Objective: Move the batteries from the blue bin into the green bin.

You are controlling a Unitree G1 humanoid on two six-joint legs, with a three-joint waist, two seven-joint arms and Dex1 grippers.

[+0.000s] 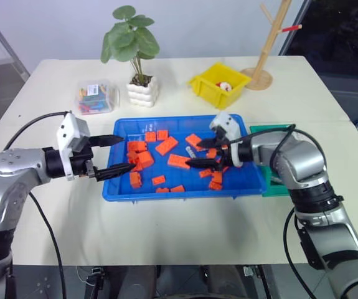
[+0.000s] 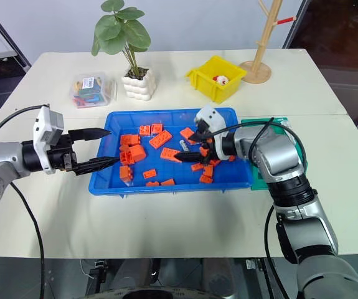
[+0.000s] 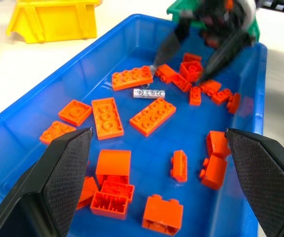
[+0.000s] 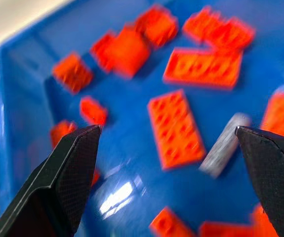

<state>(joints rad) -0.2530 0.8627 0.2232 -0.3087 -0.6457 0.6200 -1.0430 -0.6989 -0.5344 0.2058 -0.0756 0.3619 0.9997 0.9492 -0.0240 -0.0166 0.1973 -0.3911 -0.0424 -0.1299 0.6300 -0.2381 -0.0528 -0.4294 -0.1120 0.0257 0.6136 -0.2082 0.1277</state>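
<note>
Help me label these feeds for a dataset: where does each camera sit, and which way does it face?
Left eye and right eye: on the head, looking forward and down at the blue bin; both arms show, left gripper and right gripper open.
Left wrist: along its own fingers at orange bricks; right gripper beyond.
Right wrist: along its own fingers into the bin.
Shared: one battery shows in both wrist views.

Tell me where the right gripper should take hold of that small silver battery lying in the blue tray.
Grip the small silver cylindrical battery across its middle, coming from above. It lies flat on the blue plastic tray floor between flat orange toy bricks.
</note>
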